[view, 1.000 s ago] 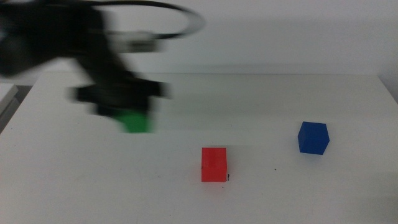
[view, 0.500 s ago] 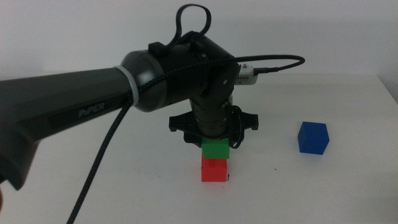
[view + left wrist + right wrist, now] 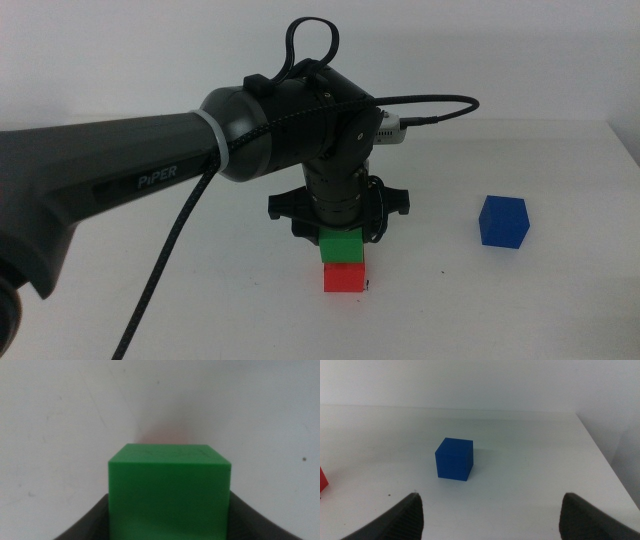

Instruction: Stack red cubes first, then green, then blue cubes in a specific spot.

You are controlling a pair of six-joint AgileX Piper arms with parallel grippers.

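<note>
The red cube rests on the white table near the front centre, with a tiny black mark at its right foot. Directly over it hangs the green cube, with my left gripper coming straight down from above and shut on it. The left wrist view is filled by the green cube between the dark jaws, with a faint red glow behind it. To the right the blue cube stands alone. It lies ahead of my right gripper, which waits open and high over the table, well short of the blue cube.
The left arm's thick dark body and its cable cross the left half of the table. The table's right edge is near the blue cube. A sliver of the red cube shows at the right wrist view's border.
The left arm swept in from the left carrying the green cube and brought it down over the red cube; in the last half second it sank slightly lower.
</note>
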